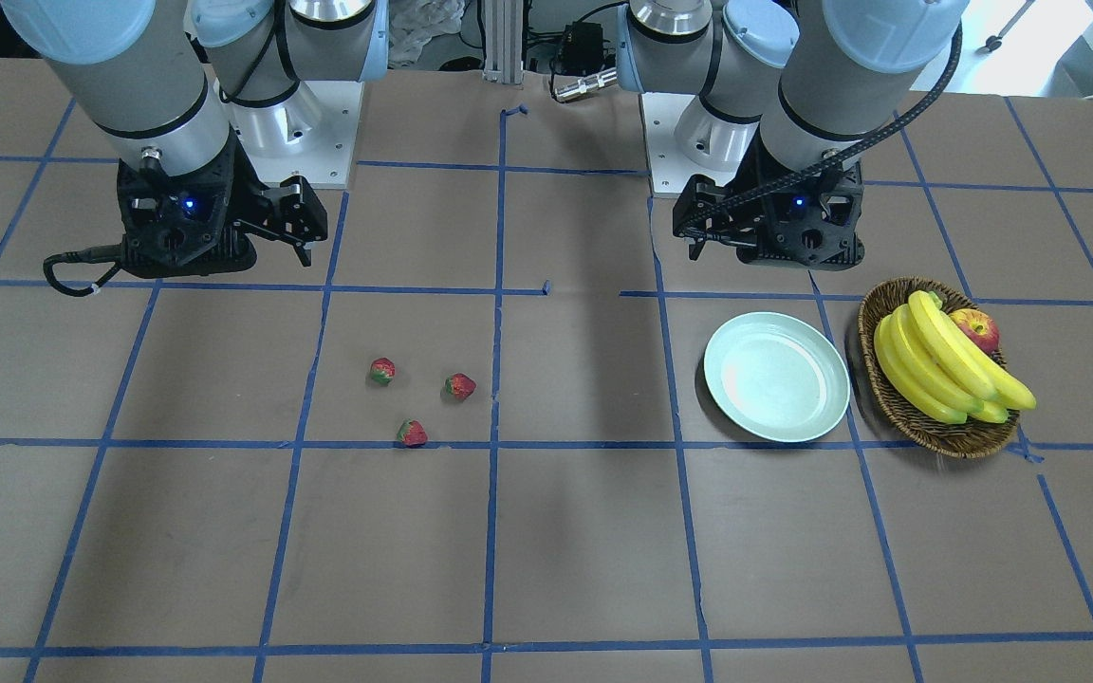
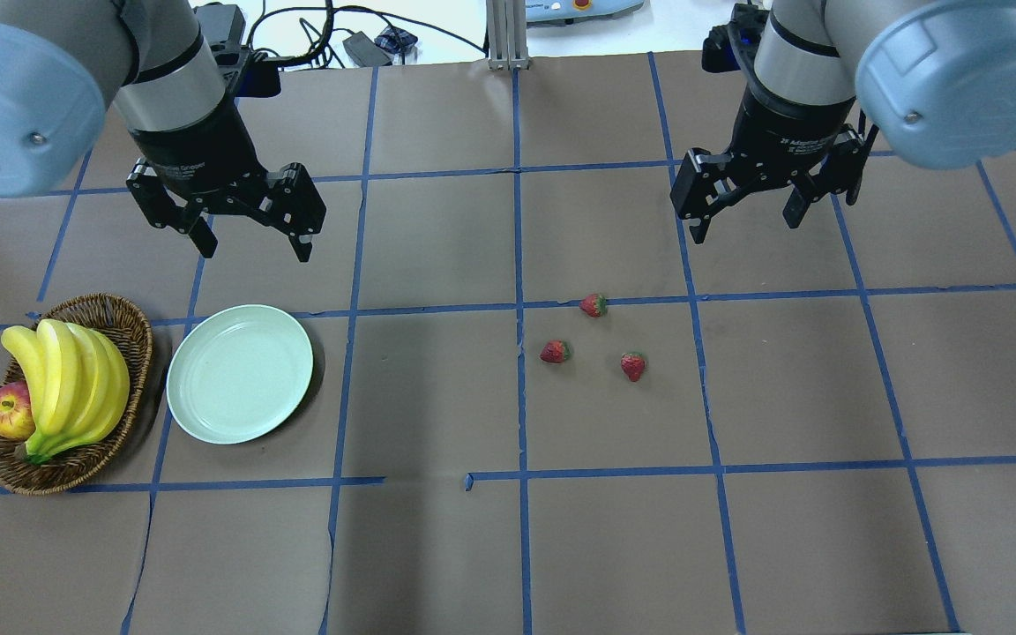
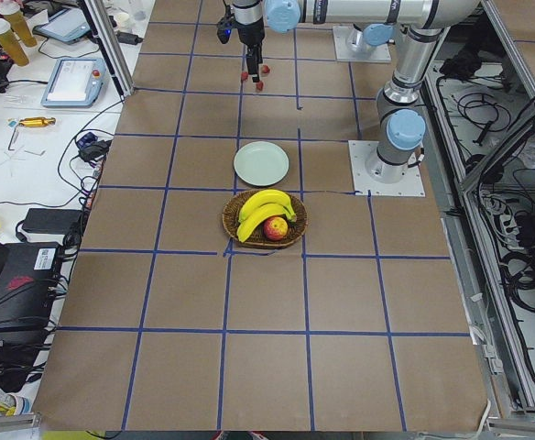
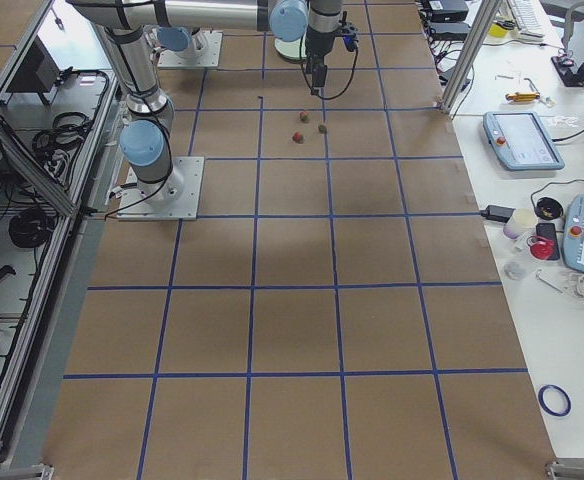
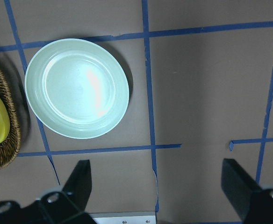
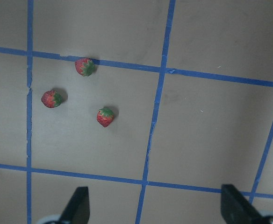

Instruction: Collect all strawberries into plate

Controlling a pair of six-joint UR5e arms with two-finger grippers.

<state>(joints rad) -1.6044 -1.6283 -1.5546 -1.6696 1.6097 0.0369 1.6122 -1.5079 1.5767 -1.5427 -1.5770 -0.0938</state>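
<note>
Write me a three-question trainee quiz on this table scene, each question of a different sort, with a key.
1. How many strawberries lie on the table, outside the plate?
2. True or false: one strawberry already lies in the plate.
3. The basket beside the plate holds: A) only strawberries; B) bananas and an apple; C) nothing.
Key: 1. three; 2. false; 3. B.
</note>
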